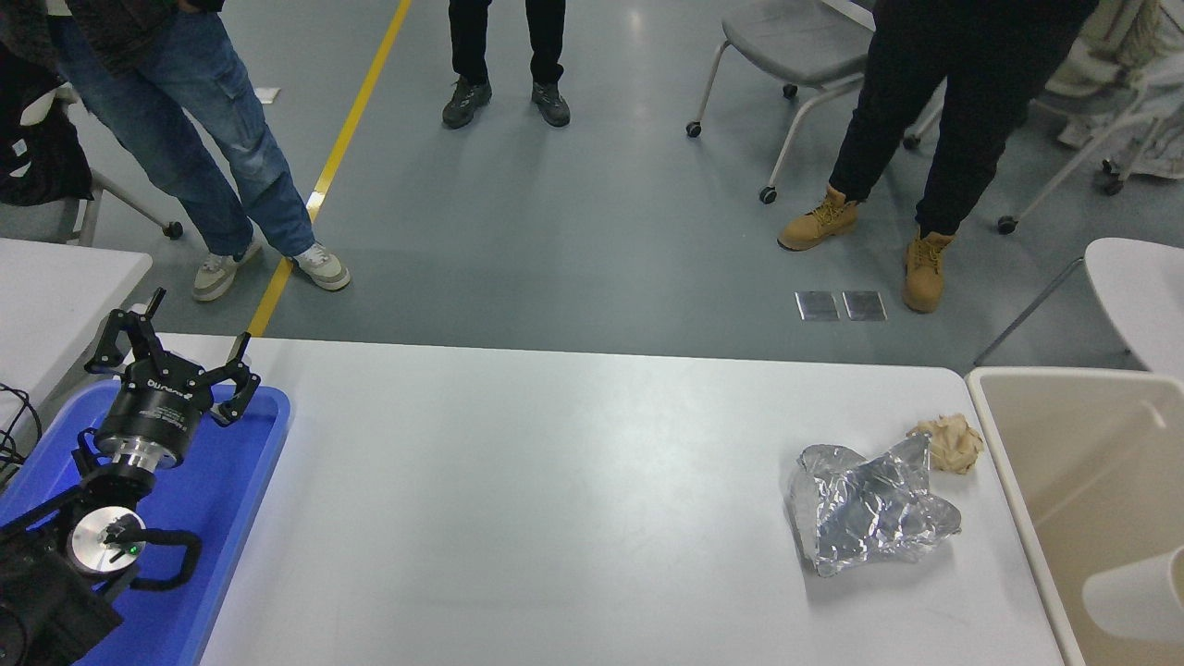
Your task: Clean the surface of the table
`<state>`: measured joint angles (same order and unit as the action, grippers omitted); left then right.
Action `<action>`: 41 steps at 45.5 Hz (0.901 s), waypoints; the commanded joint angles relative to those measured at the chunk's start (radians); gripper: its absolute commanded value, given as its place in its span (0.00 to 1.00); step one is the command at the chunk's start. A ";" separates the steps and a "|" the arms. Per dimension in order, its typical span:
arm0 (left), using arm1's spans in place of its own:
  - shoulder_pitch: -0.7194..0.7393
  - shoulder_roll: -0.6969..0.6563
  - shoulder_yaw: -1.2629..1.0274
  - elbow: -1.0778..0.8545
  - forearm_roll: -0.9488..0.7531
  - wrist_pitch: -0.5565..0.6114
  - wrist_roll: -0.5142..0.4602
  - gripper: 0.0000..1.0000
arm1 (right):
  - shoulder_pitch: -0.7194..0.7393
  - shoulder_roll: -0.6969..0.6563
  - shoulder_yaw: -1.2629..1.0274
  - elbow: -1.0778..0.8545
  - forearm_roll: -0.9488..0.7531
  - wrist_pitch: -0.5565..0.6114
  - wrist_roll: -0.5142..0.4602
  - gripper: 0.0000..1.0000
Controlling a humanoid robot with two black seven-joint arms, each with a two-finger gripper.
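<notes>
Head view shows the big white table surface [555, 499] filling the near half of the scene. On its right part lies a crumpled silver foil bag [869, 509]. A small tan paper ball [951, 442] sits just beside the bag, on its far right side. Right of the table stands a cream bin [1017, 481], and a white paper cup [1133, 601] is held over it by the right gripper. On the left, the left gripper [171, 356] hangs over a blue tray [250, 462] with its jaws spread wide and nothing in them. People's legs [222, 157] stand on the grey floor beyond the far edge.
</notes>
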<state>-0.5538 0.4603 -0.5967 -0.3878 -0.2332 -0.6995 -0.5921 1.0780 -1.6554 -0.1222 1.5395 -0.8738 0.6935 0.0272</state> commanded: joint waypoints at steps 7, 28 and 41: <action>0.000 0.000 0.000 0.000 0.000 0.000 0.000 1.00 | 0.042 -0.090 0.251 0.010 -0.073 0.179 -0.003 0.00; 0.000 0.000 0.000 0.000 0.000 0.000 0.000 1.00 | 0.039 -0.090 0.305 -0.108 -0.128 0.179 -0.003 0.00; 0.000 0.000 0.000 0.000 0.000 0.000 0.000 1.00 | 0.002 -0.018 0.225 -0.380 -0.120 0.031 -0.006 0.00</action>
<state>-0.5537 0.4602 -0.5967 -0.3881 -0.2331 -0.6995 -0.5921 1.1075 -1.7361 0.1581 1.3578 -0.9975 0.8506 0.0225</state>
